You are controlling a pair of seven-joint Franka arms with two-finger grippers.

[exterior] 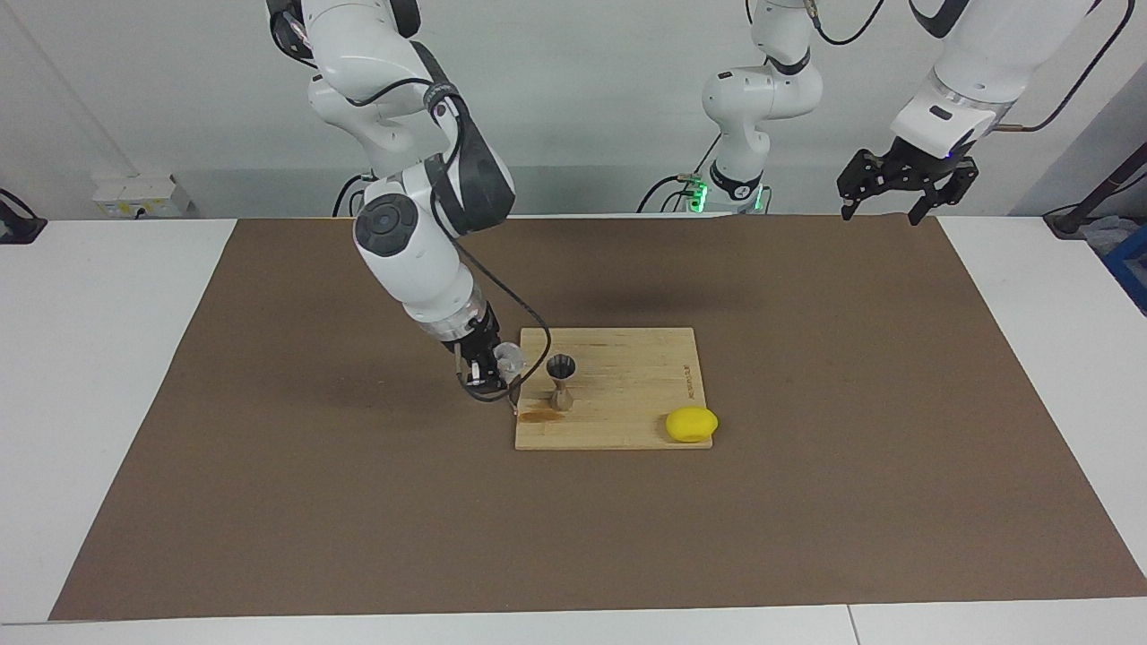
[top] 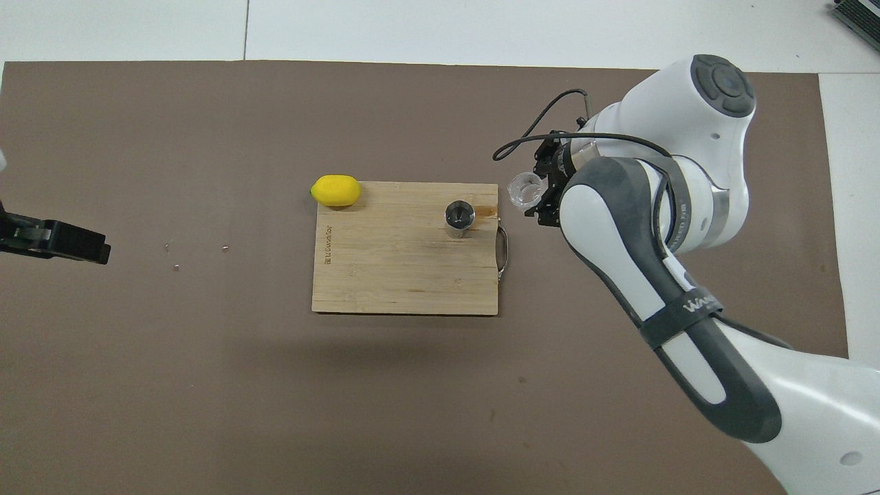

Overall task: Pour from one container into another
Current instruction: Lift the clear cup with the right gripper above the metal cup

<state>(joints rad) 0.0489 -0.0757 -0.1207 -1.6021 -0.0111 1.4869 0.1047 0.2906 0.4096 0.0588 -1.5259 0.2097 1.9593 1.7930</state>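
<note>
my right gripper (exterior: 498,365) pinches the cup (exterior: 509,357) by its thin, light, crushable wall, just short of the jigger (exterior: 561,381) on the board (exterior: 627,421). my left gripper (exterior: 905,184) waits, open.

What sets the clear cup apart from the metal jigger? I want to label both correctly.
The clear cup is see-through and cylindrical; the jigger is shiny grey metal, hourglass-shaped. The cup is gripped by the right gripper, raised beside the cutting board; the jigger stands upright on the board. Both are small open containers.
</note>
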